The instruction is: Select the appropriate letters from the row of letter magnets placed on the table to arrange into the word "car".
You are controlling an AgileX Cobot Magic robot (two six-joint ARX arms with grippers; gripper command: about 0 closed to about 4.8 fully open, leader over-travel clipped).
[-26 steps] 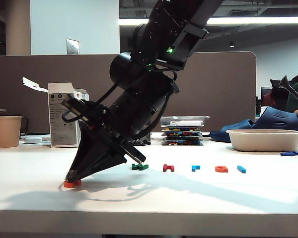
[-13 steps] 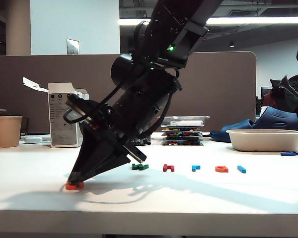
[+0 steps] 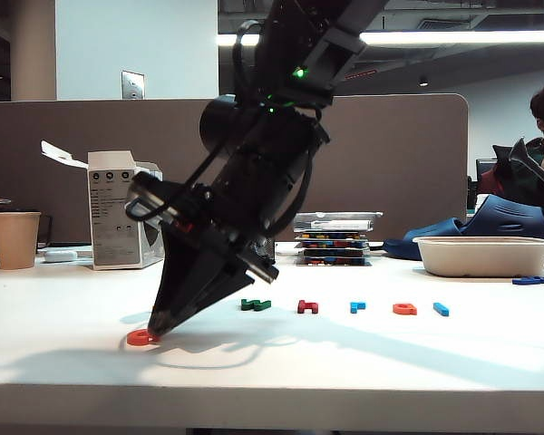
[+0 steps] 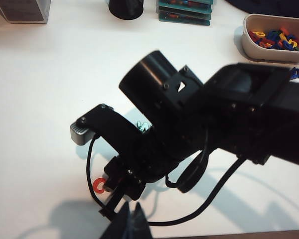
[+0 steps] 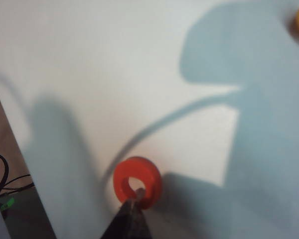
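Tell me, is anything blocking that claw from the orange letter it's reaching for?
Nothing visible. The right gripper, jaws shut, already has its tips at the orange-red c, which lies flat on the table near its front edge. Only the tips of the left gripper are in view.

White table [image 3: 453,353] carries letter magnets [image 3: 354,307] (a row).

Table [image 3: 453,358] top is smooth white laminate with a soft sheen — shadows fall clean on it. The orange-red c [image 5: 137,181] looks like matt moulded plastic, same as the other letter magnets [image 3: 354,307] in the row. The right gripper [image 3: 157,328] is matt black plastic, its arm a bit glossier on the round housing. Paper cup [image 3: 15,239] — plain brown paper, and the partition wall [image 3: 408,154] looks like brown cloth.
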